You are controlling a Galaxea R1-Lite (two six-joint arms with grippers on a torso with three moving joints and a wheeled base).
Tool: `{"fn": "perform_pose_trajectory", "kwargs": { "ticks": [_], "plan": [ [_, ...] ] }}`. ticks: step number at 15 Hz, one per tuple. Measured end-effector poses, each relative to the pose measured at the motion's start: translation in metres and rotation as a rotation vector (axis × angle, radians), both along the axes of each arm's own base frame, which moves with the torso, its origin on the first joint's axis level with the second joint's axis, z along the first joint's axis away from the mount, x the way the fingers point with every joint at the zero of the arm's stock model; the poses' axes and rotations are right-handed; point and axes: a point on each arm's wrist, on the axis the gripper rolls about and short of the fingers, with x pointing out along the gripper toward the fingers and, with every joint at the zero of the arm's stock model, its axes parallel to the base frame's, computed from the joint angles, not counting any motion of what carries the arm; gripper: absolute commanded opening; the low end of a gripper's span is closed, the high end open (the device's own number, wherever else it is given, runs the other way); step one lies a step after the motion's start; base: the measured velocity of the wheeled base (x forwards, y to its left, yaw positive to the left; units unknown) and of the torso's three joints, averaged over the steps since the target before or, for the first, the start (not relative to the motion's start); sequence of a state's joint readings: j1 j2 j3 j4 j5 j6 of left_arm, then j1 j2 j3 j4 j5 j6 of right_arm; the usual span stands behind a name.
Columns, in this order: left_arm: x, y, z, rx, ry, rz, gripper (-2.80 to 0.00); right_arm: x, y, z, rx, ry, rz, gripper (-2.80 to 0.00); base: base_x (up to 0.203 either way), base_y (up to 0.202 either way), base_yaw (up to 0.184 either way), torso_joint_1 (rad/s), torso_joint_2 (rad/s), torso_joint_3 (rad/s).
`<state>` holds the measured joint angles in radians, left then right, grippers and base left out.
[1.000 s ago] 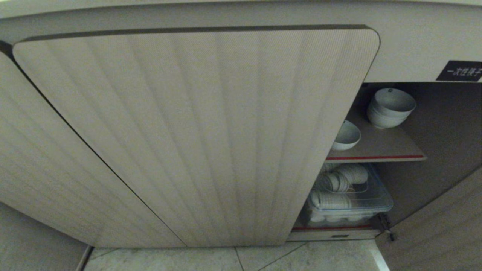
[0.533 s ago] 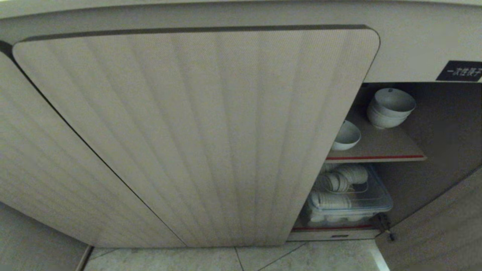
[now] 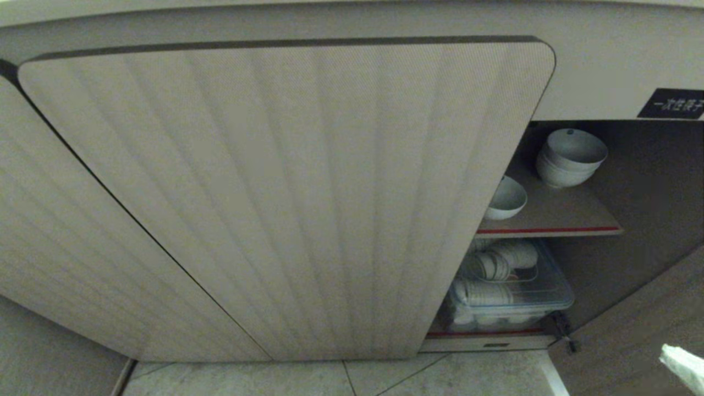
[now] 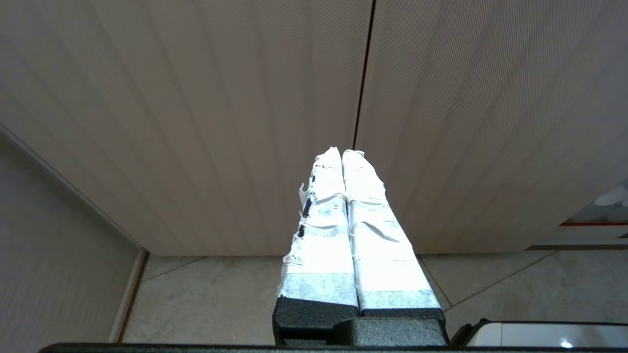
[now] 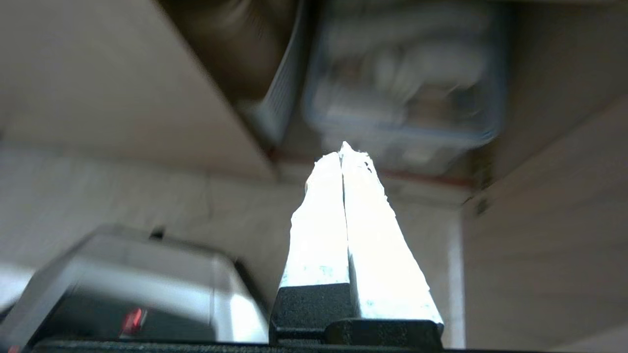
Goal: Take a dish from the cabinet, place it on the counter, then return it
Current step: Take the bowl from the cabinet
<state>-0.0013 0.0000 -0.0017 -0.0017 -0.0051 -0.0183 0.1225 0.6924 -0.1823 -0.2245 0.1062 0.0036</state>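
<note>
The cabinet stands with its right side open, a ribbed beige door [image 3: 286, 192] covering the rest. The dish [image 3: 506, 198], a small white bowl, sits on the upper shelf [image 3: 555, 220], partly hidden behind that door's edge. My right gripper [image 3: 682, 363] shows only as a white taped tip at the lower right, well below the dish. In the right wrist view the right gripper [image 5: 342, 149] is shut and empty, pointing at the lower shelf. My left gripper [image 4: 342, 152] is shut and empty, facing the closed doors. The counter top is out of view.
A stack of white bowls [image 3: 572, 157] stands further back on the upper shelf. A clear plastic box [image 3: 511, 291] of white dishes fills the lower shelf. The opened right door [image 3: 649, 330] stands at the right. A black label [image 3: 671, 103] sits above the opening. Floor tiles [image 3: 330, 379] lie below.
The right gripper's white tip has come up into the head view at the lower right corner. The dish, the bowls and the doors have not moved.
</note>
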Motion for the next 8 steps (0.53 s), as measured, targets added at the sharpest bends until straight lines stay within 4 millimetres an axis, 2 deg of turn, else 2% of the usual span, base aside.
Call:
{"fn": "perform_pose_trajectory", "kwargs": {
  "ticks": [8],
  "plan": [
    [0.000,0.000,0.000,0.000,0.000,0.000,-2.80,0.070,0.013,-0.007,-0.010,0.305,0.014,-2.80,0.000,0.000,0.000,0.000,0.00,0.000]
  ]
}}
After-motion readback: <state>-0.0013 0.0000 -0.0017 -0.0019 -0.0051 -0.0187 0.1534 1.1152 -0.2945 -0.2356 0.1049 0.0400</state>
